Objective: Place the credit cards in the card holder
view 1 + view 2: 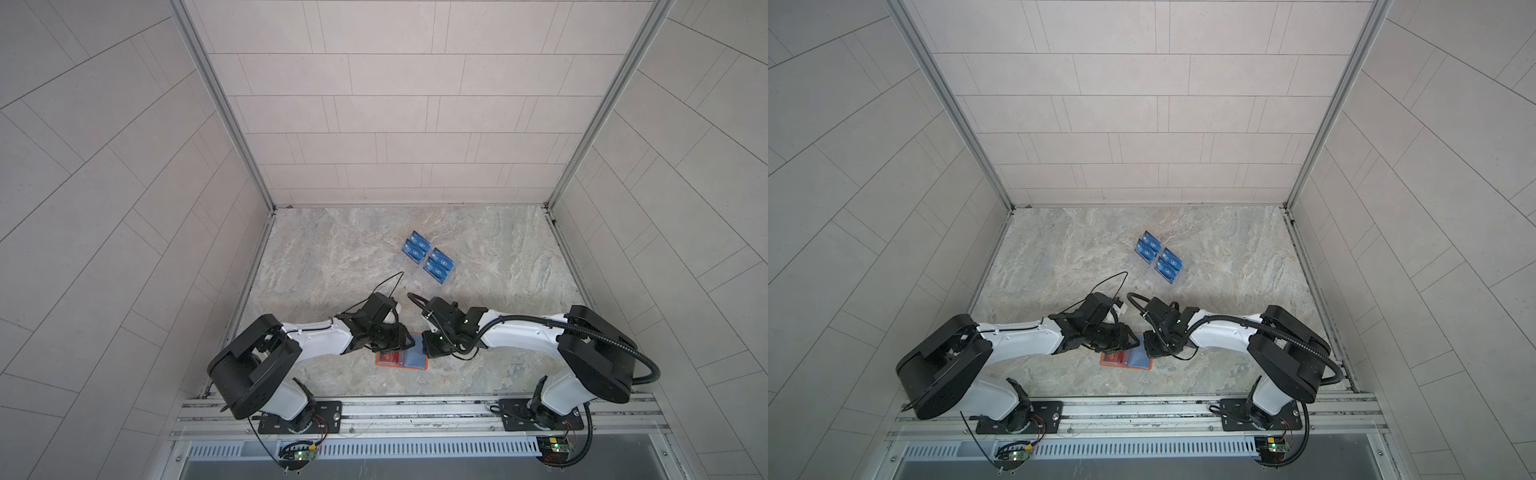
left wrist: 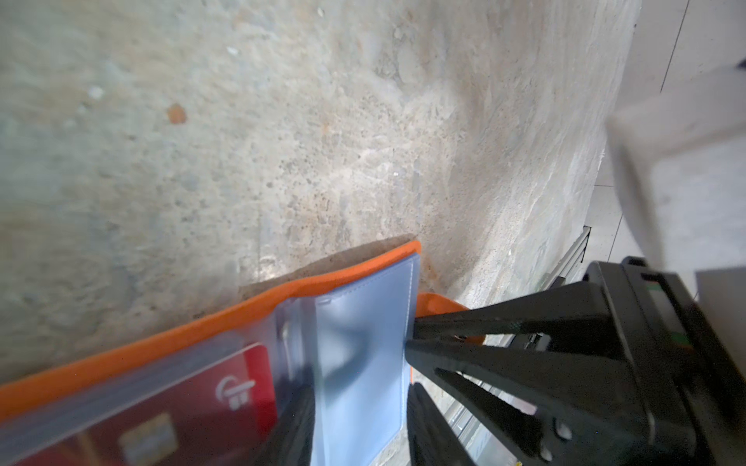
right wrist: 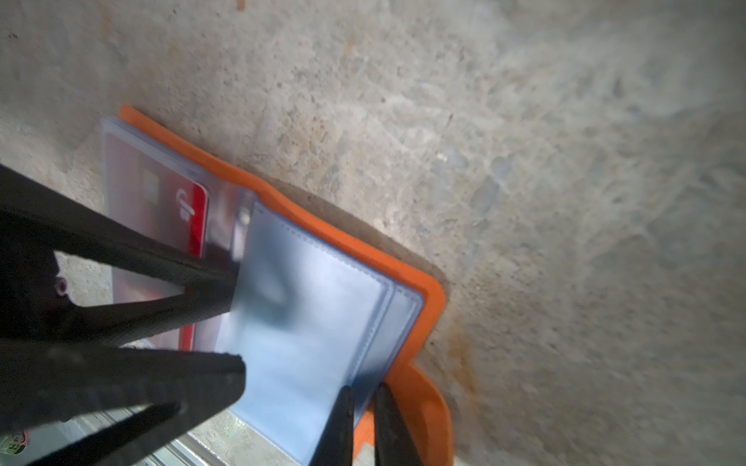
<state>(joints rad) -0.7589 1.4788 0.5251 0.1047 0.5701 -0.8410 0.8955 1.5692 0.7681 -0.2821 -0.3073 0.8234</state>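
Two tools flank the card holder [image 2: 161, 343]: right tool [image 2: 411, 334] clamped on its outer edge, left tool [image 3: 239, 322] apart at its spine. Empty blue pocket lies between.

Pale grey tiled walls [image 1: 395, 83] close me in on three sides, their thin dark joints running in staggered rows. Aluminium corner posts [image 1: 222, 104] climb where the walls meet. Below me lies a mottled grey-beige stone floor [image 1: 332, 249], veined and rough-grained. Along the near edge runs a metal rail [image 1: 415, 409], with a slotted white vent strip [image 1: 415, 449] beside it. The light is soft and even
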